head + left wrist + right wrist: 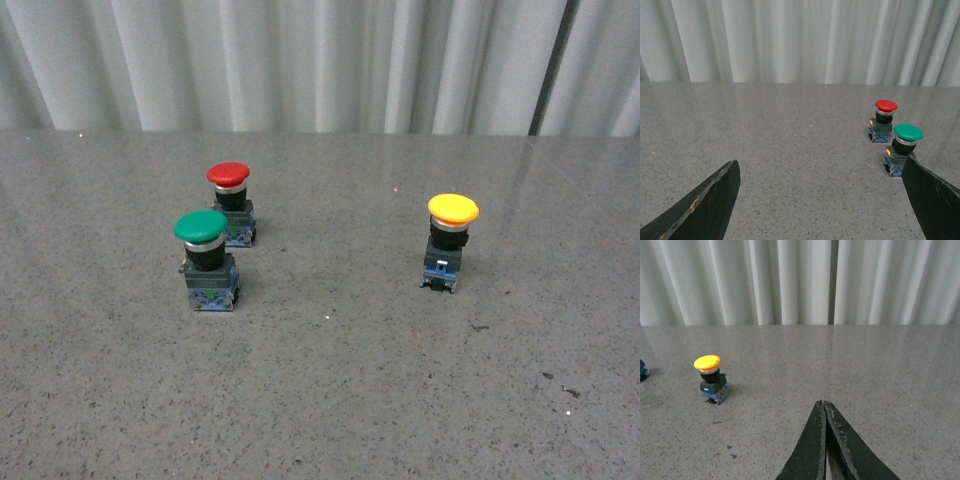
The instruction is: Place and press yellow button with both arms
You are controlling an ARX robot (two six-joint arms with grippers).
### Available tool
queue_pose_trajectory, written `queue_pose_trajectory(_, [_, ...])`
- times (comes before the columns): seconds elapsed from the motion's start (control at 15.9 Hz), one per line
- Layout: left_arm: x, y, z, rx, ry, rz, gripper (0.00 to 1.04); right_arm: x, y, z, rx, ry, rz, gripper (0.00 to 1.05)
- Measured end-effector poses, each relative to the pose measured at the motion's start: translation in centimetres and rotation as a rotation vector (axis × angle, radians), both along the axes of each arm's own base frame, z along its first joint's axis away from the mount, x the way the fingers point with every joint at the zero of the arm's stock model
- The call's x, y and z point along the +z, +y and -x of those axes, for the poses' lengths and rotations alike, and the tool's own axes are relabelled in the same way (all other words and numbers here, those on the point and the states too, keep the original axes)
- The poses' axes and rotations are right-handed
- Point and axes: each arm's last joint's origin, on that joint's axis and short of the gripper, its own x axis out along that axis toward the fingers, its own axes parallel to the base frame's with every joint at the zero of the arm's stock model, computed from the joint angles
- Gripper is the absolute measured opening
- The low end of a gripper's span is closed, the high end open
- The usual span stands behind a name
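We sit at start, approach not begun; yellow mushroom-cap push button (pixel 452 240) upright on grey speckled worktop (pixel 330 400), untouched, well apart from both grippers; left gripper (pixel 822 200) wide, right gripper (pixel 825 440) closed, empty; next: right gripper must spread, reach button

Front view: neither arm nor gripper shows.
Left gripper (pixel 822 200): seen only in the left wrist view; its two black fingers stand wide apart at opposite sides, with nothing between them.
Left fingers (pixel 705 205): dark, tapered, with scuffed pale edges; both tips point forward, above the surface.
Right gripper (pixel 824 405): seen only in the right wrist view; its two black fingers meet at the tips, forming one narrow point.
Right fingers (pixel 850 447): closed together, gripping nothing, with worn edges; they spread apart only toward the base.
Contact: neither gripper touches anything visible.
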Motion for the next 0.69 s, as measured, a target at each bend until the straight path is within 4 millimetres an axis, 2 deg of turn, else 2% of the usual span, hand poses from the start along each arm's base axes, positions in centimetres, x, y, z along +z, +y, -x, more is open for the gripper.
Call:
queue_pose_trajectory(0.19, [0.0, 0.0, 0.0, 0.0, 0.0, 0.0, 0.98, 0.06, 0.0, 0.01, 0.001, -0.007, 0.0, 0.02])
queue_pose_trajectory(0.25, [0.0, 0.0, 0.0, 0.0, 0.0, 0.0, 0.98, 0.06, 0.0, 0.01, 0.001, -0.006, 0.0, 0.05])
queue_pose_trajectory(0.69, [-0.01, 0.0, 0.0, 0.0, 0.001, 0.0, 0.98, 0.06, 0.0, 0.01, 0.0, -0.006, 0.0, 0.81])
